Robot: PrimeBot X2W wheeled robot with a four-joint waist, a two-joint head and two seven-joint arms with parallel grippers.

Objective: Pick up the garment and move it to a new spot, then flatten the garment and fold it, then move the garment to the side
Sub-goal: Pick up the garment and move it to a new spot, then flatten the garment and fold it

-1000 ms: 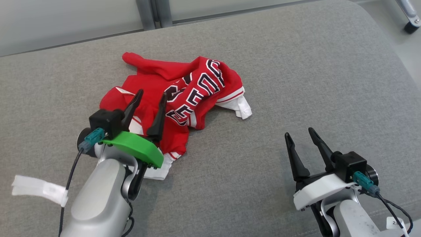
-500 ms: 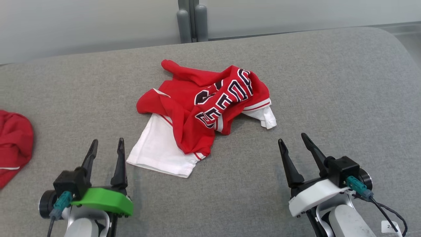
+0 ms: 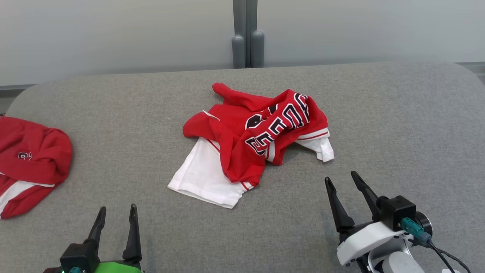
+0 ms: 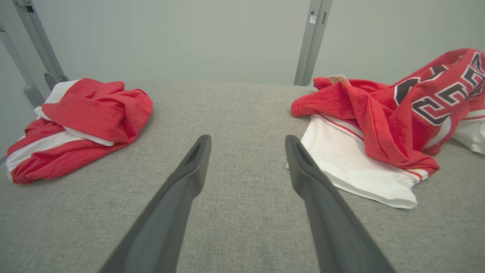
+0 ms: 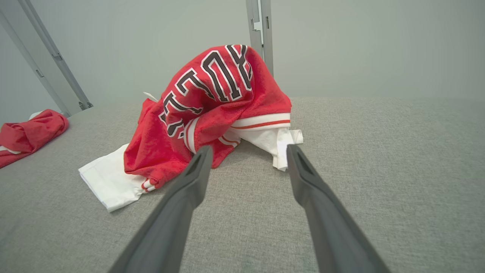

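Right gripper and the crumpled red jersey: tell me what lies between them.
Bare grey upholstery, nothing else. In the head view the right gripper stands short of the red jersey with bare fabric between; the right wrist view agrees.

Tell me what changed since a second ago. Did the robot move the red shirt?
The left hand pulled back off the red shirt toward the robot. It is now open, apart from the shirt and holding nothing. The head camera also swung, which brought a second red garment into view on the left. The shirt itself lies crumpled as before. The right hand stayed open and clear of it.
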